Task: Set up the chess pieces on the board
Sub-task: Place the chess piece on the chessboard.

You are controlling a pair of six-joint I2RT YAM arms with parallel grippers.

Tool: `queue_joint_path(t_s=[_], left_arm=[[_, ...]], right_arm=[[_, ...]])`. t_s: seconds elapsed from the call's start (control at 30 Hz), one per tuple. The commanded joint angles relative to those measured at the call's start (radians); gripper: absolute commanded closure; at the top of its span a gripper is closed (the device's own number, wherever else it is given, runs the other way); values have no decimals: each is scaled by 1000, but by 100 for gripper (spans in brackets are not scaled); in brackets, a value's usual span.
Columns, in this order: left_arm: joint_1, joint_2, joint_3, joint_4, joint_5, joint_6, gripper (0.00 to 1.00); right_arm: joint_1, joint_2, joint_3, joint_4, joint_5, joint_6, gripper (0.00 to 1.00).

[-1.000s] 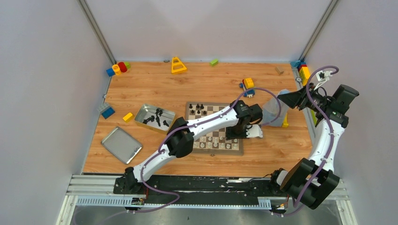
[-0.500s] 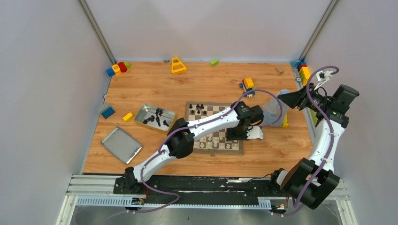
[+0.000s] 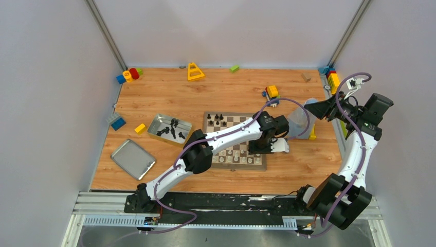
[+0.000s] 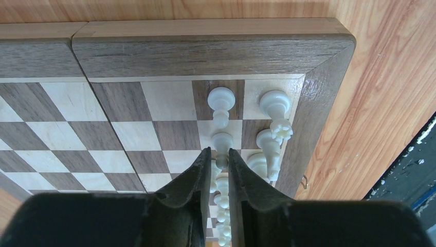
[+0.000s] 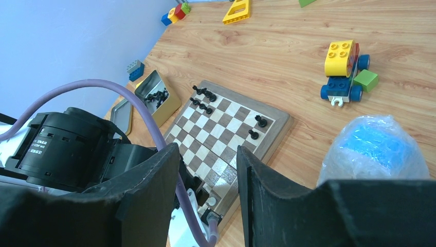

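Note:
The board (image 3: 231, 119) lies mid-table. Black chess pieces (image 3: 218, 119) stand at its far left corner, and white pieces (image 3: 239, 158) line its near edge. My left gripper (image 3: 258, 148) hangs low over the board's near right corner. In the left wrist view its jaws (image 4: 218, 152) stand narrowly apart on a white pawn (image 4: 221, 141) over a row of white pieces next to the border (image 4: 205, 51). My right gripper (image 3: 314, 109) is open and empty, raised at the right. Its wrist view (image 5: 208, 154) looks down on the board (image 5: 226, 123).
A silver tin (image 3: 169, 129) with black pieces and its flat lid (image 3: 133, 159) lie left of the board. A clear bag with something blue inside (image 3: 298, 126) stands right of it. Toy blocks (image 3: 271, 92) are scattered along the far edge.
My left gripper has shifted very slightly over the board's near right corner. The right arm has not moved.

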Motion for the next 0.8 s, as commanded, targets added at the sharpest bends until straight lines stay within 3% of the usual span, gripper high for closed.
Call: queue_joint_path(t_s=[0.0, 0.27, 0.77], left_arm=[[-15, -13, 32, 14, 15, 7, 76], [-15, -15, 33, 16, 33, 4, 86], [-16, -20, 36, 24, 56, -5, 86]], right_arm=[[-5, -1, -1, 23, -35, -26, 54], [-5, -2, -3, 23, -37, -26, 54], [-5, -1, -5, 23, -41, -26, 54]])
